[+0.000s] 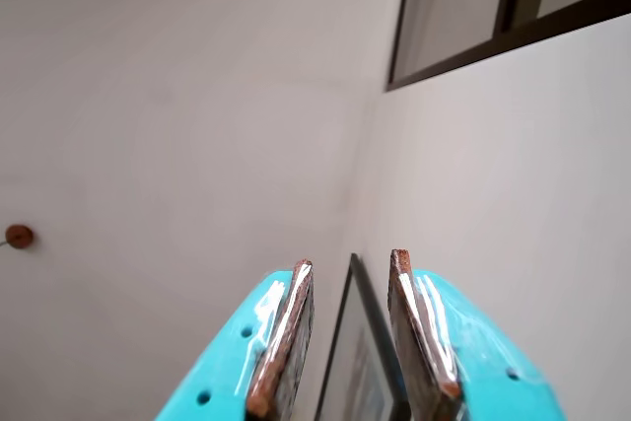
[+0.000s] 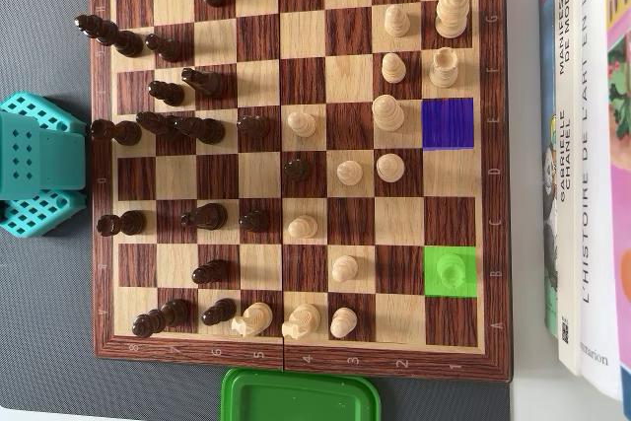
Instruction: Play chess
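In the wrist view my gripper (image 1: pixel 351 259) points up at a bare wall and a dark window frame. Its two teal jaws with brown pads stand apart and hold nothing. No chess piece shows in that view. In the overhead view the wooden chessboard (image 2: pixel 498 175) fills the middle, with dark pieces (image 2: pixel 202 129) mostly on the left half and light pieces (image 2: pixel 387 113) on the right half. One square is marked blue (image 2: pixel 448 123) and is bare. Another is marked green (image 2: pixel 463 288) and has a light rook (image 2: pixel 451 266) on it. The teal arm (image 2: pixel 35 165) sits off the board's left edge.
A green lidded box (image 2: pixel 299 396) lies just below the board's bottom edge. Books (image 2: pixel 582 145) are stacked along the right side. A picture frame (image 1: pixel 360 362) shows on the wall behind the jaws in the wrist view.
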